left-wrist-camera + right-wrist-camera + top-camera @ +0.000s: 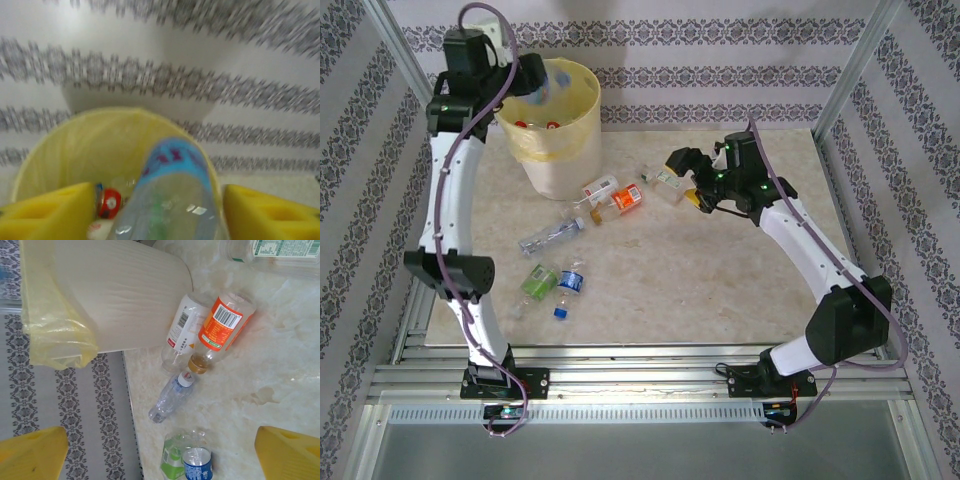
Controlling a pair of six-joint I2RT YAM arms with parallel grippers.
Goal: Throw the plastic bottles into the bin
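Right now the cream bin, lined with its yellow bag, is your landmark. The left gripper hangs directly over its mouth. Its yellow fingers stand apart, with a clear gap on one side of the blue-labelled bottle that sits between them, so that bottle looks loose rather than clamped, nose-down above the bin. Below it, inside the bin, lies a red-capped bottle.

You are at the release step, by my reading.

The right gripper hovers on the right-arm side of the bin, jaws wide apart with nothing between them, just beside a green-printed bottle lying on the table.

Against the bin's base lie a white-labelled bottle and an orange-labelled bottle, touching each other. A slim clear bottle lies a little nearer the arms. Nearer still lie a green bottle and a blue-labelled small bottle, side by side.

Next you will likely need to lift the left arm clear of the bin — and bring the right gripper across and down over the orange-labelled bottle before closing.
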